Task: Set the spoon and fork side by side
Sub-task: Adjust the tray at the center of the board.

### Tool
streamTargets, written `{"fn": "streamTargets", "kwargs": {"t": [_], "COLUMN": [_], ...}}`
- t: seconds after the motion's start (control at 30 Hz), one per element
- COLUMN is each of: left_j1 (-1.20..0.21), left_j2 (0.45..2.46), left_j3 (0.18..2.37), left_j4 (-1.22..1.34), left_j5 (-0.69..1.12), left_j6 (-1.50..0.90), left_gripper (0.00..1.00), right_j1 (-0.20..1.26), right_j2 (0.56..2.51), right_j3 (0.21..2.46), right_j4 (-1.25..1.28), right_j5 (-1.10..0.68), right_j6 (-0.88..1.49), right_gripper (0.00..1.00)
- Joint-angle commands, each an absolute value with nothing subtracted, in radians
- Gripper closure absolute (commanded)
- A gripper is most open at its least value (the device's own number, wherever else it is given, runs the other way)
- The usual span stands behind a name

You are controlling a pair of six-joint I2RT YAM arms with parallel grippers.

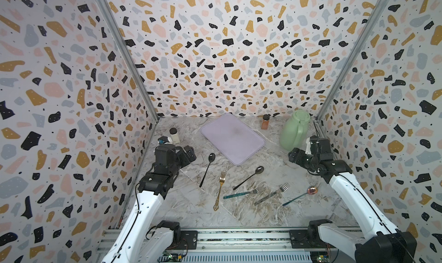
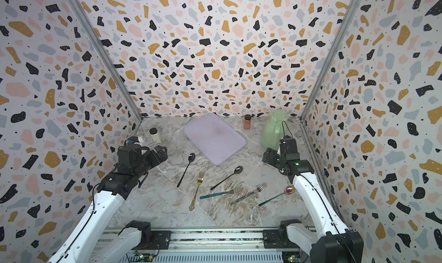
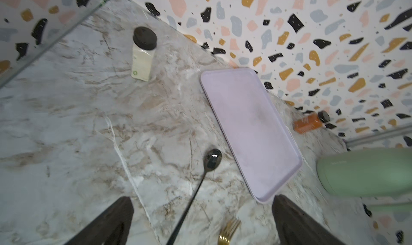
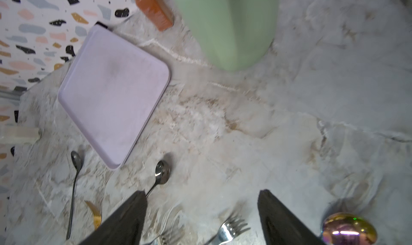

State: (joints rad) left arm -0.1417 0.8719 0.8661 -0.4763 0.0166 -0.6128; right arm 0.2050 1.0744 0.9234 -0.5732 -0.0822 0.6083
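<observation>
Black spoon (image 1: 205,172) lies just beside left claw (image 3: 201,199) — spread wide, holding nothing.

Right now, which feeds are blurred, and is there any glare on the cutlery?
Right wrist view: motion-smeared, green jug and silver fork soft, glare streaks on the iridescent spoon. Left wrist view: mildly soft, black spoon legible. Both top views: sharp, evenly lit.

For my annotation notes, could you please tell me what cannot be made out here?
Gold fork, left wrist view: handle cut off by the frame edge.
Iridescent spoon, right wrist view: handle cut off by the edge; bowl blurred.
Green jug, right wrist view: lid cut off, blurred.
Labels on the white jar and orange jar, both top views: too small to read.
</observation>
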Motion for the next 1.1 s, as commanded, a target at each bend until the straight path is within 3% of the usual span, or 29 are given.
{"fn": "streamTargets", "kwargs": {"t": [0.0,0.07,0.13,0.3,0.67,1.07], "left_j1": [-0.147,-0.147,-0.147,-0.147,-0.147,-0.147], "left_j2": [0.854,0.851,0.848,0.817,0.769,0.786], "left_j3": [0.929,0.933,0.933,0.934,0.914,0.887], "left_j4": [-0.623,-0.66,-0.696,-0.788,-0.815,-0.765], "left_j5": [0.189,0.232,0.272,0.31,0.315,0.326], "left_j6": [-0.579,-0.564,-0.547,-0.507,-0.507,-0.507], "left_gripper": [0.0,0.0,0.0,0.02,0.07,0.09], "right_j1": [0.305,0.378,0.44,0.567,0.684,0.693], "right_j2": [1.081,1.116,1.177,1.397,1.836,2.115], "right_j3": [0.967,0.975,1.0,1.13,1.485,1.723], "right_j4": [-0.664,-0.654,-0.648,-0.664,-0.714,-0.78], "right_j5": [-0.055,-0.012,0.026,0.114,0.211,0.238], "right_j6": [0.689,0.717,0.735,0.76,0.776,0.786], "right_gripper": [0.18,0.21,0.31,0.4,0.4,0.4]}}
